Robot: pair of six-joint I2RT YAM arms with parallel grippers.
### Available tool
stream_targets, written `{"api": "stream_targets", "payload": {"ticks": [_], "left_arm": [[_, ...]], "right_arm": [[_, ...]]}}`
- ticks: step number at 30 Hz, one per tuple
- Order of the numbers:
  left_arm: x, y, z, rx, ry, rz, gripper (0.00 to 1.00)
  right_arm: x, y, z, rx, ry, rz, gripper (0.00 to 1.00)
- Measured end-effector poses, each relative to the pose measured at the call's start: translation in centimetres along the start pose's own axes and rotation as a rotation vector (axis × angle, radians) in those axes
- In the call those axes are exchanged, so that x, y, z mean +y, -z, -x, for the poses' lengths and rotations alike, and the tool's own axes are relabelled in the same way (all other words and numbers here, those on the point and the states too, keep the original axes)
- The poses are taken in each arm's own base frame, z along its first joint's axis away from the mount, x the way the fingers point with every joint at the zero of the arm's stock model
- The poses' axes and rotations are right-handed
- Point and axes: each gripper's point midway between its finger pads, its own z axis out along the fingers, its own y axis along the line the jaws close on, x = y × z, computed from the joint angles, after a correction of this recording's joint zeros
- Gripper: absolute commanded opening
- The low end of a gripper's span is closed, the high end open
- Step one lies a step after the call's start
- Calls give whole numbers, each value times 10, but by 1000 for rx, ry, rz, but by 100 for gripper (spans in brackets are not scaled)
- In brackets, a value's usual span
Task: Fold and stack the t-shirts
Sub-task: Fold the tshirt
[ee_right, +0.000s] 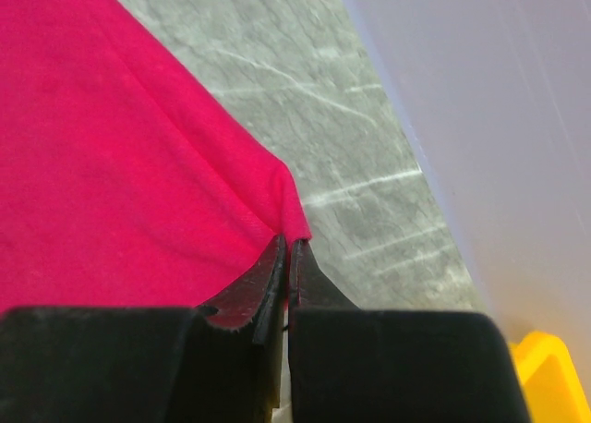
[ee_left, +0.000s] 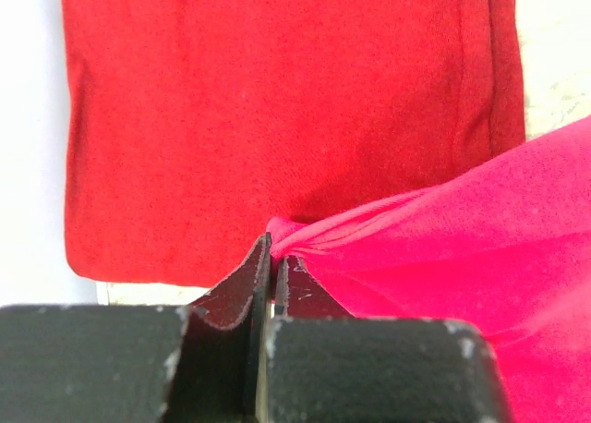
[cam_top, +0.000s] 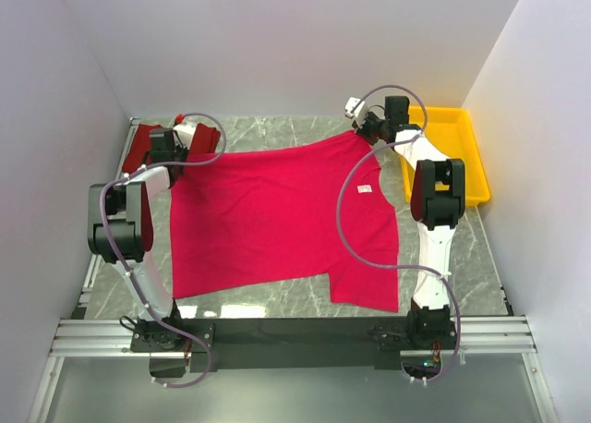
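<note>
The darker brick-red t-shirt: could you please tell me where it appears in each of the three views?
Top external: darker brick-red t-shirt at the far left, partly hidden by the left arm.
Left wrist: fills the upper picture, lying flat beyond the left pincer.
Right wrist: not in it.
Shared landmark: the crimson-pink t-shirt shows in all three.

a yellow plastic tray (cam_top: 450,155) sits at the far right of the grey marbled table (cam_top: 295,130).

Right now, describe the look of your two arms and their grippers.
Both the left arm and right arm have white links with black joint housings. A light purple cable loops along each. The left gripper and right gripper have black wedge-shaped fingers.
</note>
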Motion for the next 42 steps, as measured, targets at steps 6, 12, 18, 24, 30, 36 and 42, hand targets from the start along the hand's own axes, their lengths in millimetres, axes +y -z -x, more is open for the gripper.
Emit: {"api": "stream_targets", "payload": {"ticks": [6, 12, 18, 24, 30, 36, 42], "left_arm": [[-1, 0, -2, 6, -2, -4, 1], [-1, 0, -2, 7, -2, -4, 1], [-2, 0, -3, 8, -2, -5, 1], [-2, 0, -3, 8, -2, -4, 1], [-5, 0, -10, 20, -3, -10, 1], [-8, 1, -17, 33, -4, -15, 1], [-10, 3, -22, 42, -6, -18, 1]], "right_arm": [[13, -1, 5, -41, 0, 51, 0], [25, 1, 4, -56, 0, 96, 0], [26, 11, -1, -66, -15, 116, 0], [25, 20, -4, -73, -23, 129, 0], [32, 31, -13, -65, -35, 152, 0], [44, 41, -12, -70, -40, 188, 0], [48, 44, -12, -74, -38, 198, 0]]}}
